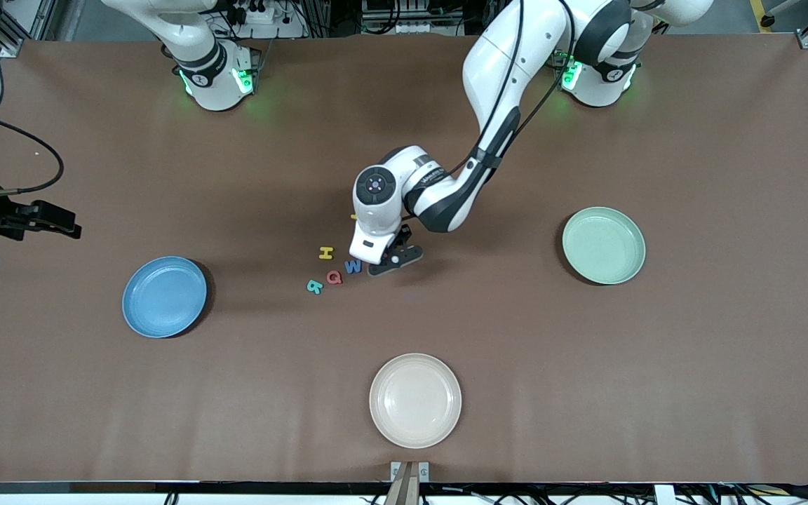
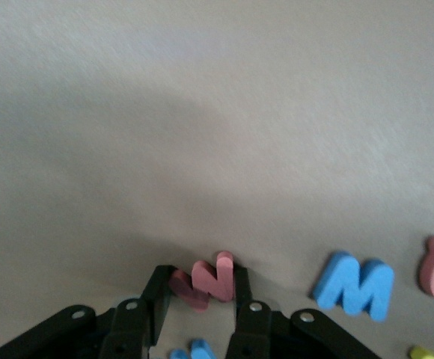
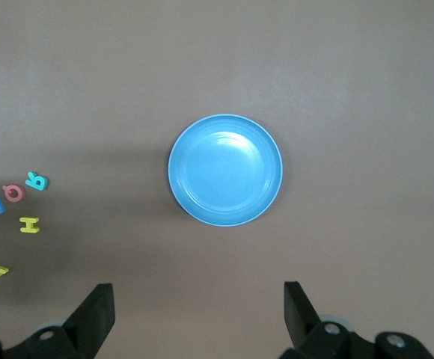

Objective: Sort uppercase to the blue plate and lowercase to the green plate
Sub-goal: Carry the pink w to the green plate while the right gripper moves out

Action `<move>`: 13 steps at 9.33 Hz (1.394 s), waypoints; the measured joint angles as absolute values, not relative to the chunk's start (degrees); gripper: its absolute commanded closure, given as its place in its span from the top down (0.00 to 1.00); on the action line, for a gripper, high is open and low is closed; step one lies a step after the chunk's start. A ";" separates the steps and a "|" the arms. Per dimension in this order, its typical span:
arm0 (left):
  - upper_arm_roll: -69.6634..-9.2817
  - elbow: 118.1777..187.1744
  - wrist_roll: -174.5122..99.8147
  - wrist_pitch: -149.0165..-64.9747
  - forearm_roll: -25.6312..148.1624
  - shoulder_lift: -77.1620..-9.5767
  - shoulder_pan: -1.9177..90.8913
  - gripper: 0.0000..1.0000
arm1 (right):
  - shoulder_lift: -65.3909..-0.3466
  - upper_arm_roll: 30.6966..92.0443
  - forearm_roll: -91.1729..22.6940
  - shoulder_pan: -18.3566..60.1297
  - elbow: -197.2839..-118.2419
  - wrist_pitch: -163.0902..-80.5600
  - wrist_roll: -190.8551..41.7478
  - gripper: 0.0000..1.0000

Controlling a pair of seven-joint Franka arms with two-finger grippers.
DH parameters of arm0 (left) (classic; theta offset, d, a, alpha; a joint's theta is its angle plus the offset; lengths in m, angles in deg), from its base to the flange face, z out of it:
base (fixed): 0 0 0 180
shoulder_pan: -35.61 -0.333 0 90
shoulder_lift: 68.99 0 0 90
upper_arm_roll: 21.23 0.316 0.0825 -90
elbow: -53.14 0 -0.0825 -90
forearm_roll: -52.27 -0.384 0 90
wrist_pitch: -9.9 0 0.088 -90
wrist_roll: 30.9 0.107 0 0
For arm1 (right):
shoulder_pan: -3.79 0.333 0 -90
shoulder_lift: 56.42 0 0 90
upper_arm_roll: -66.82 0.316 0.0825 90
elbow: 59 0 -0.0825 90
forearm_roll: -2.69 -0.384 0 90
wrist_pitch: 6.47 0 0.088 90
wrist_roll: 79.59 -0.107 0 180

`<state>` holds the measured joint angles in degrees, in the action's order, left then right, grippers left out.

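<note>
- Brown matting covers the counter (image 1: 691, 365), which carries three plates: the blue plate (image 1: 164, 297) toward the right arm's end, the green plate (image 1: 604, 245) toward the left arm's end, and a cream plate (image 1: 414, 400) nearest the front camera. All three are empty.
- Mid-counter lies the letter cluster: yellow H (image 1: 326, 252), blue W (image 1: 353, 266), red Q (image 1: 334, 277) and teal R (image 1: 315, 286), all lying flat and close together but apart.
- The left gripper (image 2: 203, 288) is down at the counter just beside the W, its jaws narrowed around a red lowercase letter (image 2: 209, 279), with a finger (image 2: 245, 292) on each side of it. Whether the letter has left the counter I cannot tell.
- A blue letter piece (image 2: 193, 349) sits under the hand, partly hidden.
- The right gripper (image 3: 198, 314) waits high over the counter above the blue plate, jaws wide and empty.
- To do this step well, I judge the grip should be firm before lifting, since thin foam can twist or slip. Rise straight up so the neighbouring W and the hidden blue piece are not dragged, then carry it to the green plate and release it low over the middle.
</note>
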<state>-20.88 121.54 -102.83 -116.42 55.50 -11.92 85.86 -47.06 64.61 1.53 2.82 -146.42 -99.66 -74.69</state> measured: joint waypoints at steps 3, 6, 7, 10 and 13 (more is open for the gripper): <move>-21.13 120.75 -97.08 -109.43 58.95 -14.16 81.45 0.28 | -46.99 64.90 1.53 3.87 -146.46 -100.74 -74.75 1.00; -21.18 120.37 -89.26 -100.96 64.71 -21.35 76.01 0.28 | -44.81 64.98 1.52 5.75 -146.72 -103.06 -74.73 1.00; -21.10 120.30 -86.03 -96.84 65.32 -23.94 73.88 0.28 | -43.62 65.01 1.53 7.45 -146.76 -104.74 -74.97 1.00; -20.43 120.30 -74.13 -85.34 65.34 -31.47 66.21 0.27 | -39.47 65.13 1.42 12.28 -146.79 -110.13 -76.01 1.00; -19.97 120.62 -60.08 -74.72 64.56 -37.25 56.06 0.27 | -34.55 65.31 1.14 19.73 -146.86 -111.89 -83.08 1.00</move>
